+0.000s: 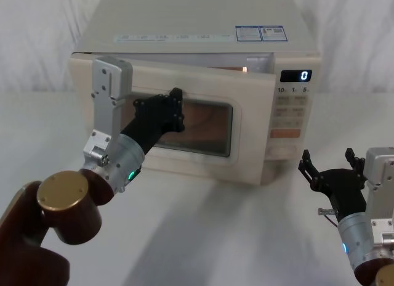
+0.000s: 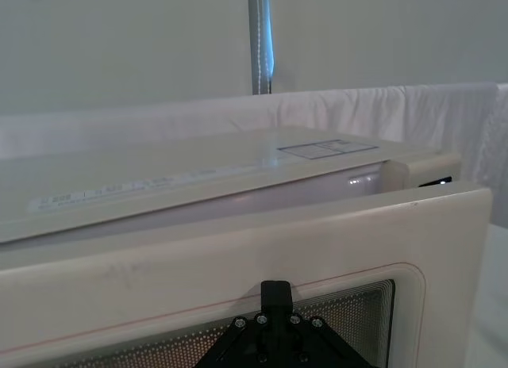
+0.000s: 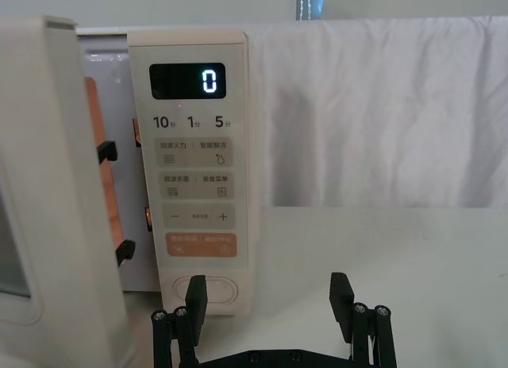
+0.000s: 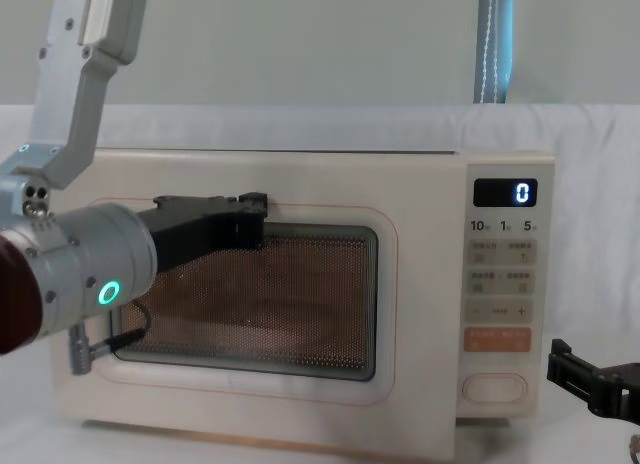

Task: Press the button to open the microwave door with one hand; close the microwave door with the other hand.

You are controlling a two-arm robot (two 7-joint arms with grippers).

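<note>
White table (image 1: 197, 236): left gripper (image 1: 174, 107) against ajar microwave door (image 1: 246, 144), right gripper (image 1: 329, 166) apart.

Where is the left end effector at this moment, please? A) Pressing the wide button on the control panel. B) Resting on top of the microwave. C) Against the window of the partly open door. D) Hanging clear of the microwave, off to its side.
C: the left end effector sits against the window of the door, which stands ajar from the microwave.
</note>
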